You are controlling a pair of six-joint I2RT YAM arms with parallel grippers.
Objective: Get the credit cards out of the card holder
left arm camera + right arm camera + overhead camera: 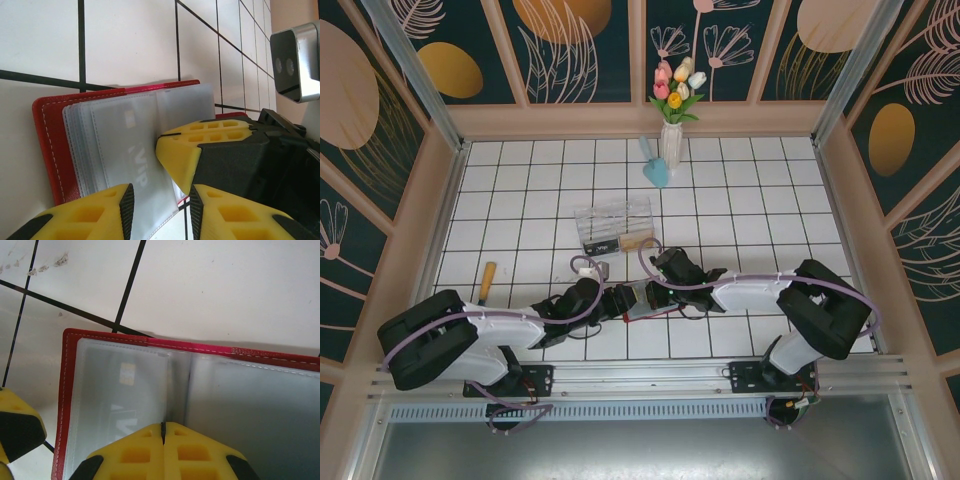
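card holder (648,306) lies open and flat on the counter (740,190), at the near edge, about mid-width, between my two arms. red cover down, clear sleeves (185,102) fanned on top.

right claw (163,427): fingers together, tips planted on the fold between the two sleeve pages. reads as a hold-down, nothing gripped.

left claw (159,200): fingers apart, straddling the loose edge of the top sleeve. a pale card (137,150) lettered "vip" sits inside it. cannot tell whether either pad touches the plastic.

step in hand, as i judge it: getting another card out.

how to do it well:
- pinch the card itself, not sleeve plus card, or the whole page lifts.
- find the sleeve's open mouth first; i cannot tell which side it is on.
- pull along the pocket, low and straight.
- put the right claw's weight on the fold so the holder does not drag.
- slick plastic: close gently, check for slip.
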